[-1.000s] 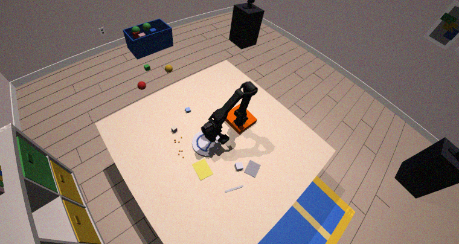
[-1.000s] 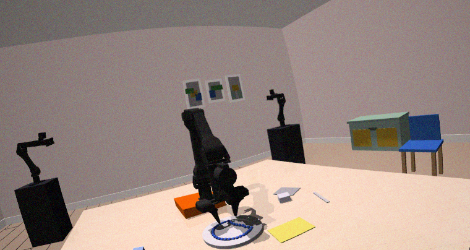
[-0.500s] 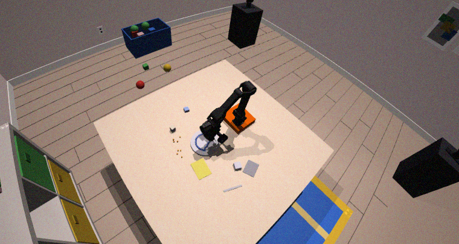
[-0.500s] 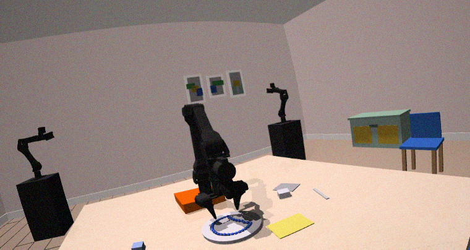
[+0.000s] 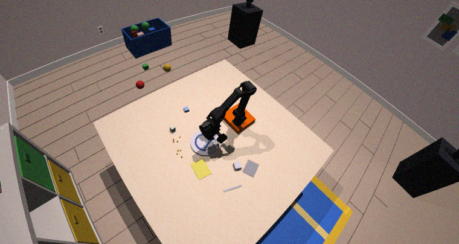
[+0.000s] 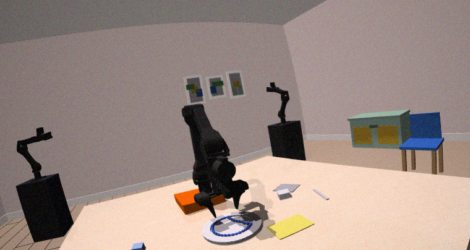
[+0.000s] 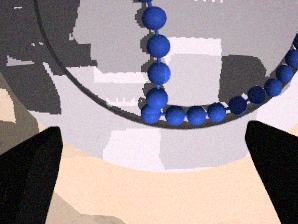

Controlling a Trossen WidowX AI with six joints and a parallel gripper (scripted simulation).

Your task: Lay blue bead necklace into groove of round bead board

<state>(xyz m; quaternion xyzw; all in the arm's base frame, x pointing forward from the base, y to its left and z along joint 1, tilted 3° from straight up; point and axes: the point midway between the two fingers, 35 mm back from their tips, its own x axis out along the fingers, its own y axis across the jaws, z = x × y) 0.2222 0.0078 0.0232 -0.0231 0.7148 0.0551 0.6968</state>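
Note:
The round bead board point(image 5: 192, 145) point(image 6: 207, 233) point(image 7: 135, 147) lies flat on the table, light grey with a dark groove. The blue bead necklace point(image 5: 195, 142) point(image 6: 224, 235) point(image 7: 175, 115) lies on it. In the wrist view its right part curves along the groove. At a sharp corner at the near edge the strand turns and runs nearly straight across the board's inside, leaving the left groove bare. The exterior view also shows this straight stretch. My gripper point(image 6: 226, 212) point(image 7: 157, 133) is open and empty, just above the board's edge, its fingertips either side of that corner.
A yellow sheet point(image 5: 200, 169) point(image 6: 290, 226) lies beside the board. A white block point(image 5: 237, 165), a grey sheet point(image 5: 250, 168) and a thin white bar point(image 5: 232, 188) lie further off. Several tiny orange beads, a dark cube point(image 5: 172, 129) and a blue cube point(image 5: 186, 109) are on the other side.

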